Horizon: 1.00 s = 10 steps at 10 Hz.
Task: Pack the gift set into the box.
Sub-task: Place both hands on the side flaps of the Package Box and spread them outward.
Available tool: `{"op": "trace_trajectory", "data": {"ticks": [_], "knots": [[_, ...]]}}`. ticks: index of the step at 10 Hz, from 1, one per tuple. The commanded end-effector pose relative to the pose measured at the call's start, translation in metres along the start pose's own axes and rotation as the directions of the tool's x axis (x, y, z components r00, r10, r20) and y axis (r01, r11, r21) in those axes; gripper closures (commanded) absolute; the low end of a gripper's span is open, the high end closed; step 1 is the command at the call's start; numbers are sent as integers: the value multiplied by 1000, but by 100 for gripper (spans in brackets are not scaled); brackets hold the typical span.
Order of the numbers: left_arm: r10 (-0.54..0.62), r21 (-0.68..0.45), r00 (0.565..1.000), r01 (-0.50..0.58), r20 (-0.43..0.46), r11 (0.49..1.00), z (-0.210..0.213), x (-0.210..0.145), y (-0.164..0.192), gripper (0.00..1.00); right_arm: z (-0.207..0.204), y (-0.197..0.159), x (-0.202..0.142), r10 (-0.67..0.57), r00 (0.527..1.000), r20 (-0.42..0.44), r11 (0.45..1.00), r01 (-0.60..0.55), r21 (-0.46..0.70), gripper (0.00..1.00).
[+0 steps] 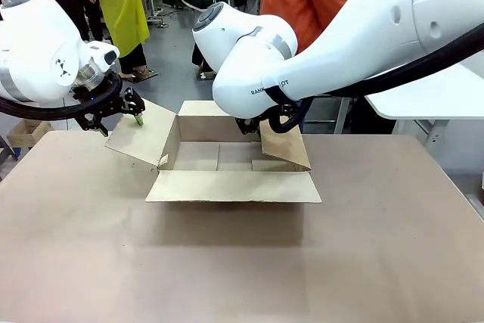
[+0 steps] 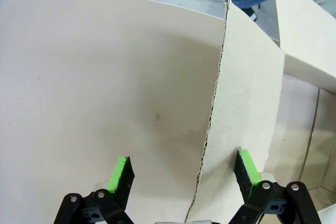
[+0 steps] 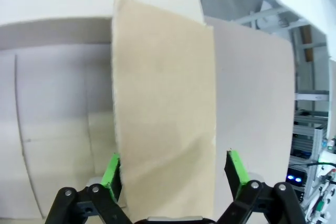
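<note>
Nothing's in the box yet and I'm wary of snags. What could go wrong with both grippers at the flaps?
The left gripper is open astride the left flap; closing and pulling could bend it or drag the box. The right gripper straddles the right flap, also open; a loose flap could swing over the opening.

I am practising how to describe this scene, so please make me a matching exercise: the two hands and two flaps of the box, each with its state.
1 left hand
2 right hand
3 near flap
4 far flap

a leans back, away from the box
b open, right flap between its fingers
c folded out, about level
d open, left flap between its fingers

Pairs: 1-d; 2-b; 3-c; 4-a
</note>
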<state>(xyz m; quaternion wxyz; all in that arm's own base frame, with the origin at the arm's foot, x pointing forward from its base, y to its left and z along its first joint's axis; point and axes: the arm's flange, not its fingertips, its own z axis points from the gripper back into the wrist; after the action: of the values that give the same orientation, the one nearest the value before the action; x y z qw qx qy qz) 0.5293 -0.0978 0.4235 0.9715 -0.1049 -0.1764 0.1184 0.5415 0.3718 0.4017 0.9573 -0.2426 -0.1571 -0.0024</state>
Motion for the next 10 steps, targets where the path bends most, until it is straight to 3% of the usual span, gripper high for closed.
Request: {"op": "trace_trajectory", "data": {"ticks": [1, 3, 8, 10], "knots": [[11, 18, 1000, -11, 6, 1000, 2, -2, -2, 0, 5, -2, 2, -77, 996, 53, 995, 81, -64, 0], [11, 18, 1000, -11, 6, 1000, 2, -2, -2, 0, 15, -25, 0, -123, 991, 54, 991, 125, -38, 0], [11, 18, 1000, -11, 6, 1000, 2, -2, -2, 0, 3, -135, -11, -231, 970, -78, 960, 240, 143, 0], [11, 18, 1000, -11, 6, 1000, 2, -2, -2, 0, -36, -188, -11, -269, 950, -158, 882, 308, 356, 0]]}}
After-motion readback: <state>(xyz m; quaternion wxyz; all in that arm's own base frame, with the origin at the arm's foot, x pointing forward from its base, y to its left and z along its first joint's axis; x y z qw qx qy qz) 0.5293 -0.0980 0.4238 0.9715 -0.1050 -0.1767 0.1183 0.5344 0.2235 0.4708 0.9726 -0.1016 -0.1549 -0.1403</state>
